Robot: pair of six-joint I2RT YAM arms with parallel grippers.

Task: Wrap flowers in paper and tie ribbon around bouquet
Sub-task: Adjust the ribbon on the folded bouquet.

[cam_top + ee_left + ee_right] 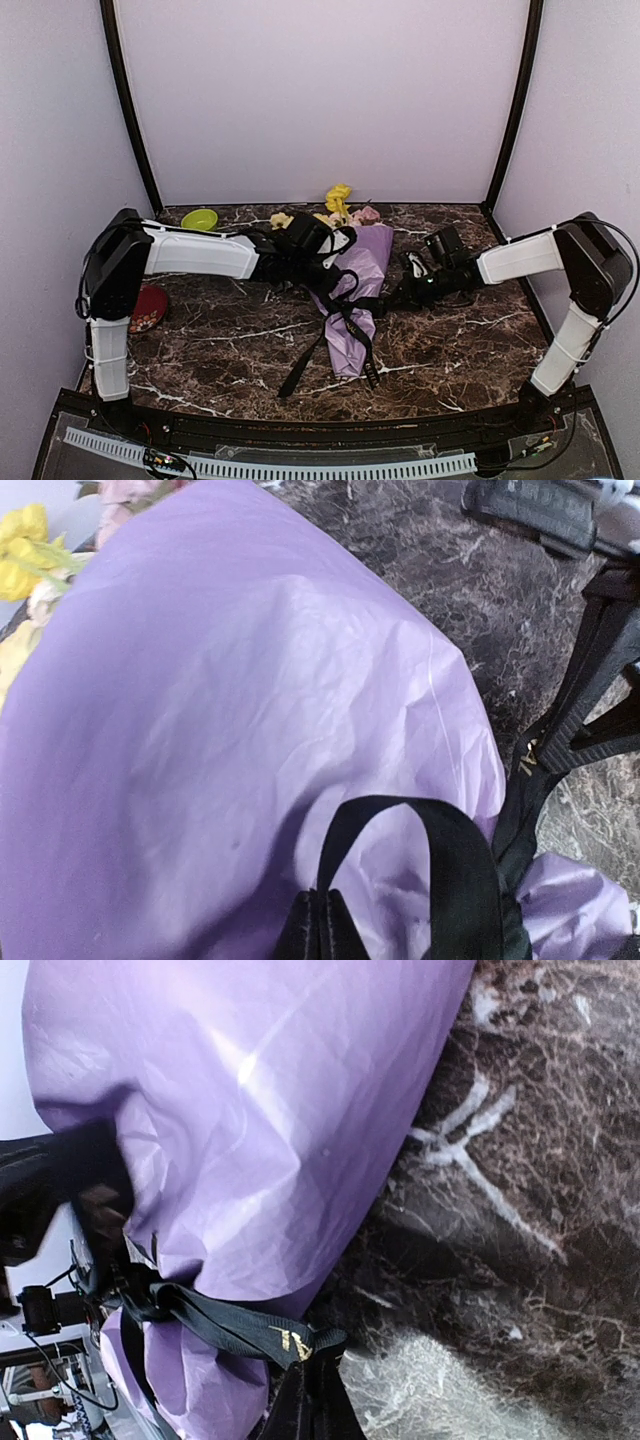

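Bouquet (pixel 352 290): lies mid-table, flowers (pixel 340 205) toward the back wall, narrow end toward the near edge. Open table (pixel 200 340) on both sides of it, green bowl (pixel 200 218) well off to its back left. Ribbon (pixel 345 308) crosses its waist, two tails trailing nearward; left gripper (pixel 325 272) over the paper just behind the crossing, right gripper (pixel 402 292) just right of it, each pinched tight on ribbon. Only the wrist views show the grips: a loop rising from the left's closed fingers (pixel 302 932) over lilac paper (pixel 250 730), a taut band entering the right's fingers (pixel 300 1410).
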